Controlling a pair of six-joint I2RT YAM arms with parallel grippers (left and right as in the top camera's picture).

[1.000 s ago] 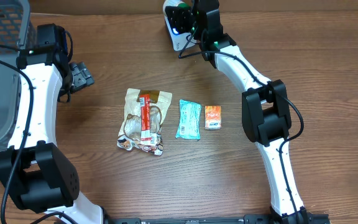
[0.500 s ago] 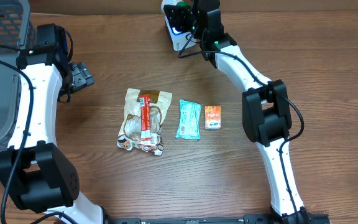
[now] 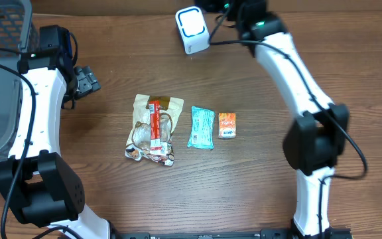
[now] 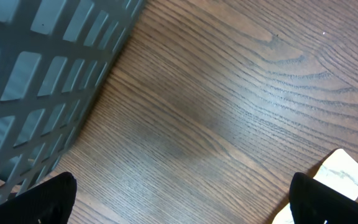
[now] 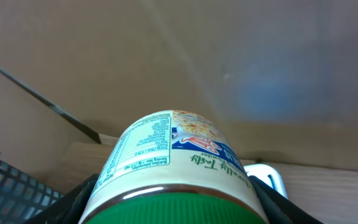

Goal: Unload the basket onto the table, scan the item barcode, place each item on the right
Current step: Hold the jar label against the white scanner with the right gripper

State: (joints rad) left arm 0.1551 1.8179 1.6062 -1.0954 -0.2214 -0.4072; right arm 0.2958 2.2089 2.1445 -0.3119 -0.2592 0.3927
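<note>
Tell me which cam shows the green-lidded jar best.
Right wrist: jar fills the lower frame, label and green lid clear. Overhead: can't make it out by the right arm. Left wrist: only basket, table and a corner of the snack bag.

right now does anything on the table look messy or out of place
Only the snack bag: crumpled, slightly askew, lower end ragged. The teal packet and orange box lie flat beside it. Nothing spilled. The right gripper grips a green-lidded jar.

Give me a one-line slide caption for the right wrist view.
Right claw grips a green-lidded jar, nutrition label toward the camera, white barcode scanner beyond.
</note>
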